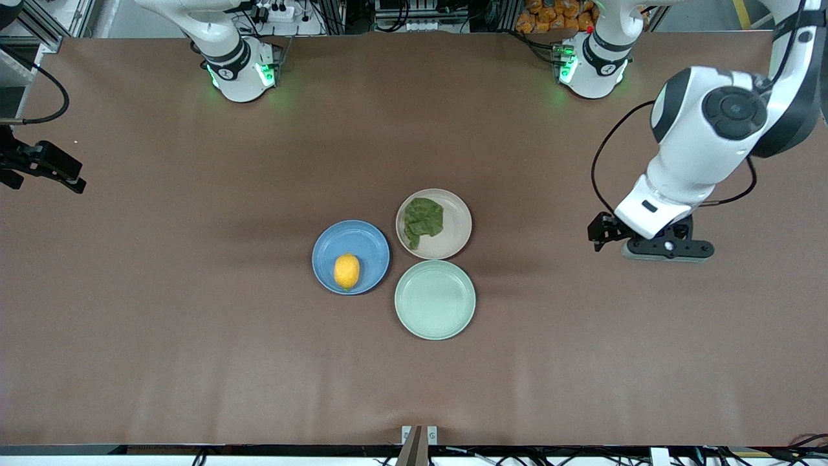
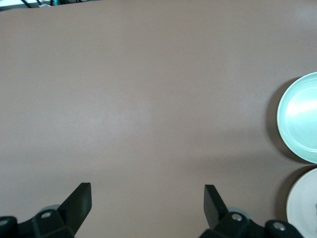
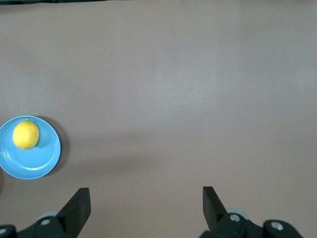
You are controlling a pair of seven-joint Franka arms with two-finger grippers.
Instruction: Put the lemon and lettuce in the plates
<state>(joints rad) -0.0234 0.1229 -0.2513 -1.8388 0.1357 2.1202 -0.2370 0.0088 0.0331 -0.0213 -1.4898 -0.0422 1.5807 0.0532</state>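
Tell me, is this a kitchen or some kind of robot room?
Probably a robot lab, not a kitchen: two white arms are bolted to a brown table, cables and aluminium frames line its edge, and the lemon and lettuce sit on plates like test props.

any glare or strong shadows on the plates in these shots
Front view: soft, even light, with faint shadows beside the blue plate and beige plate. Left wrist view: a bright sheen on the mint-green plate and a dark shadow along its rim. Right wrist view: the lemon is sharp, without glare.

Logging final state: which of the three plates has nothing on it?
The mint-green plate, nearest the front camera. The blue plate holds the lemon; the beige plate holds the lettuce.
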